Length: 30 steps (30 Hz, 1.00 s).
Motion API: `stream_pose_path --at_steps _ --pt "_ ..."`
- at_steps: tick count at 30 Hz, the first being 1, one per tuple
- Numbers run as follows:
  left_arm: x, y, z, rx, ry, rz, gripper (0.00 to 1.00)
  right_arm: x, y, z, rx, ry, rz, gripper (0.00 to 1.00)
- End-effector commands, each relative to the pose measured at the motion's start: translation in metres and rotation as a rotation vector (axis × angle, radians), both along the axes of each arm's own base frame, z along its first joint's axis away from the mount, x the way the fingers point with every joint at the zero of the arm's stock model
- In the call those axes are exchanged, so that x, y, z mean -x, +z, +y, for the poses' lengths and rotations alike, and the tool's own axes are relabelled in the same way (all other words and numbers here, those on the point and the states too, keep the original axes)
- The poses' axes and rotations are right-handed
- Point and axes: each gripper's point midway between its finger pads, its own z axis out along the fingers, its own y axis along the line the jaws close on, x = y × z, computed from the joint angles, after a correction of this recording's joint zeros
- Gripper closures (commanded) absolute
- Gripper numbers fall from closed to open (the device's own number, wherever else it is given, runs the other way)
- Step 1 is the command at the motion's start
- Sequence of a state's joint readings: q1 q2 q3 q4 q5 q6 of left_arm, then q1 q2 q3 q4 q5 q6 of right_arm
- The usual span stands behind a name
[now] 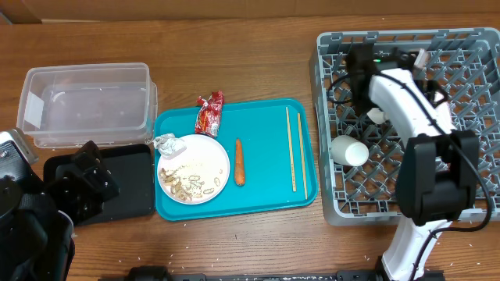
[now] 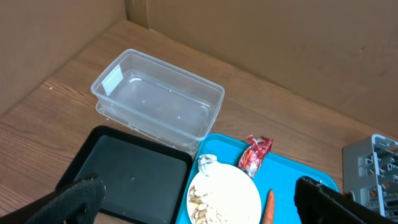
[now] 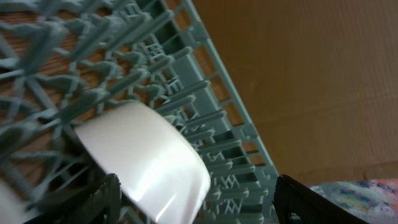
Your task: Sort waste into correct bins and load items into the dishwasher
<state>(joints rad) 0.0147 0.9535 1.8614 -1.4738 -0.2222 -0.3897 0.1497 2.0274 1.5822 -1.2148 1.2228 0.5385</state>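
The right fingers sit right up against the wrist camera, spread wide and not clamped on anything. A white dish lies between them, closer to the left one, down in the dish rack. From above there's a white cup lying in the near-left part of the rack, and I can't swear it's the same piece. Either way that one looks loaded to me. The bit that matters next, I reckon, is the chopsticks. They're on the right side of the teal tray, just left of the rack, with their long axis running near to far, parallel to the rack's left wall. The right arm is clearly the nearer one, and the fingers would have to close across them left to right. The left fingers are also wide apart and empty, hanging over the black bin, with the clear tub just beyond it. The plate of scraps, the red wrapper and the carrot all lie off to their right on the tray, so the left arm is closer to those.
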Motion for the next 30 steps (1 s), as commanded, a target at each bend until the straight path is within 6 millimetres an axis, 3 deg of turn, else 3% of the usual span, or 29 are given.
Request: stream_pose_path --at_steps 1,7,12,20,23,26,30 --pt "0.001 0.003 0.003 -0.018 0.010 -0.008 0.00 -0.002 0.032 0.017 -0.104 0.023 -0.116 0.19" --pt "0.001 0.003 0.003 -0.018 0.010 -0.008 0.00 0.015 0.071 0.046 -0.330 0.080 -0.192 0.21" --pt "0.001 0.003 0.003 -0.018 0.010 -0.008 0.00 0.043 0.095 0.096 -0.672 0.185 -0.215 0.23" --pt "0.001 0.003 0.003 -0.018 0.010 -0.008 0.00 0.104 0.094 0.244 -1.324 0.628 0.132 0.36" --pt "0.001 0.003 0.003 -0.018 0.010 -0.008 0.00 0.124 0.075 0.274 -1.344 0.681 0.247 0.40" --pt "0.001 0.003 0.003 -0.018 0.010 -0.008 0.00 0.137 0.039 0.297 -1.317 0.654 0.315 0.46" --pt "0.001 0.003 0.003 -0.018 0.010 -0.008 0.00 0.128 -0.025 0.297 -1.169 0.590 0.251 0.42"
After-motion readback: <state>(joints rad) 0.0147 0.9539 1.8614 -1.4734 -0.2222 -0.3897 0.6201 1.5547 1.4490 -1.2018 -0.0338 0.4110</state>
